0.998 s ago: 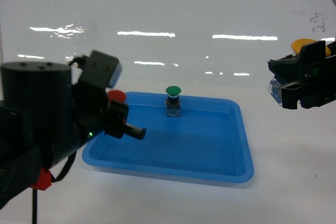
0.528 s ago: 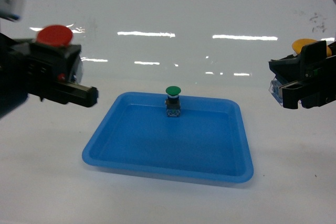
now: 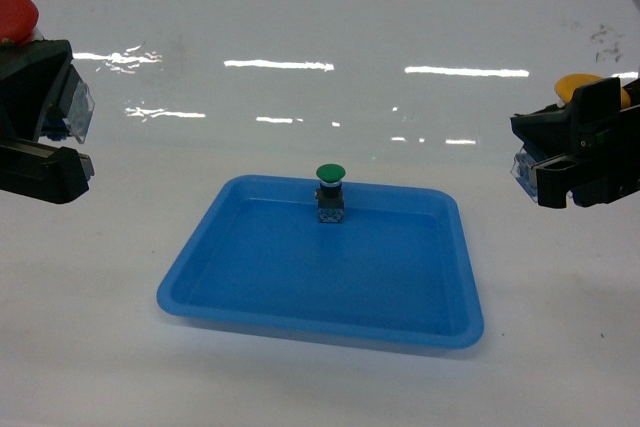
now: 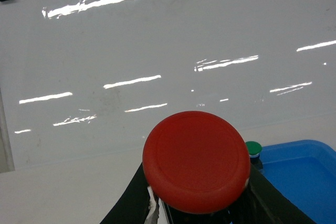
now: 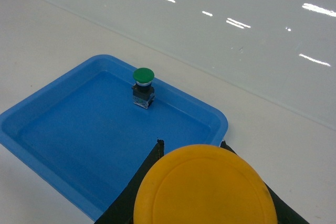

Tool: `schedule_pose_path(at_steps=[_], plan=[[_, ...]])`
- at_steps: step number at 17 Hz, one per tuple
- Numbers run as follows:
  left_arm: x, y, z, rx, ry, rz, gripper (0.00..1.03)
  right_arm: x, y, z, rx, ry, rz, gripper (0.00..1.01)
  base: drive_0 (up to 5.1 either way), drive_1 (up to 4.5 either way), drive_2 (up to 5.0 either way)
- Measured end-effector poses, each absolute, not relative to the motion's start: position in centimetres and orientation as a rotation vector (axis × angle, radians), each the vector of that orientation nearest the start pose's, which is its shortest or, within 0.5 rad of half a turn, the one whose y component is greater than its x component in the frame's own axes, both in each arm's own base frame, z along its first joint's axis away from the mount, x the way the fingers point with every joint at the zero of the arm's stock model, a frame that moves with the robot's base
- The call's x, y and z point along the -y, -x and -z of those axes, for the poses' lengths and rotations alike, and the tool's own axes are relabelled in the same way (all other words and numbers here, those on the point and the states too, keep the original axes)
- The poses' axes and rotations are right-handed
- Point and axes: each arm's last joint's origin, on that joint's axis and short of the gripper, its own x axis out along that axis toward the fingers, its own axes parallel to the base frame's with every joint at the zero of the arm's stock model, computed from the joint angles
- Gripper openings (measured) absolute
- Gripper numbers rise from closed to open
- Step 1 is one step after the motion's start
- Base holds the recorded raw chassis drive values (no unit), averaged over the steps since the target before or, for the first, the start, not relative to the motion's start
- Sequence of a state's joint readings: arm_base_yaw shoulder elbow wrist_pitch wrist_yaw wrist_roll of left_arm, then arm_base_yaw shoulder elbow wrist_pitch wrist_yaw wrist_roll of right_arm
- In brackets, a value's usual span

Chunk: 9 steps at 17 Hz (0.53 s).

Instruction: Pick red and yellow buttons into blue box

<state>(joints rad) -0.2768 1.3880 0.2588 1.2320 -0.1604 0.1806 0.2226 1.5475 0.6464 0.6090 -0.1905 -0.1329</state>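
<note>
My left gripper (image 3: 78, 137) hangs high at the far left, left of the blue box (image 3: 300, 325), shut on the black body of the red button (image 3: 14, 15). In the left wrist view the red button's cap (image 4: 196, 161) fills the space between the black fingers (image 4: 131, 203). To the right of the box my right gripper (image 3: 527, 161) is shut on the yellow button (image 3: 580, 85). In the right wrist view the yellow button's cap (image 5: 205, 188) covers the jaws, above the table just outside the far right corner of the blue box (image 5: 68, 129).
A green-capped button (image 3: 330, 190) stands upright inside the box near its far rim; the green-capped button (image 5: 143, 84) also shows in the right wrist view and, as the green-capped button (image 4: 253, 148), in the left wrist view. The table is white and glossy.
My left gripper has risen and swung out to the left with the red button, away from the box's left rim. The right gripper and the yellow button have not moved.
</note>
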Motion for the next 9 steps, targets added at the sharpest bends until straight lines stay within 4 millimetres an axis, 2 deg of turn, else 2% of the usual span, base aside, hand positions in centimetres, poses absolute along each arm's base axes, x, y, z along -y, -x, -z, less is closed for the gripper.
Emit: schedule_pose_path(at_steps=[3, 9], plan=[[5.75, -21.94, -17.74, 0.113, -0.157, 0.107, 0.25, -7.27, -29.63, -18.49, -0.266, 0.135, -0.429, 0.27, 0.0, 0.0, 0.0], [5.74, -22.0, -17.64, 0.106, -0.159, 0.105, 0.25, -7.29, -29.71, -18.52, -0.267, 0.135, -0.429, 0.27, 0.1, -4.25, 4.4]])
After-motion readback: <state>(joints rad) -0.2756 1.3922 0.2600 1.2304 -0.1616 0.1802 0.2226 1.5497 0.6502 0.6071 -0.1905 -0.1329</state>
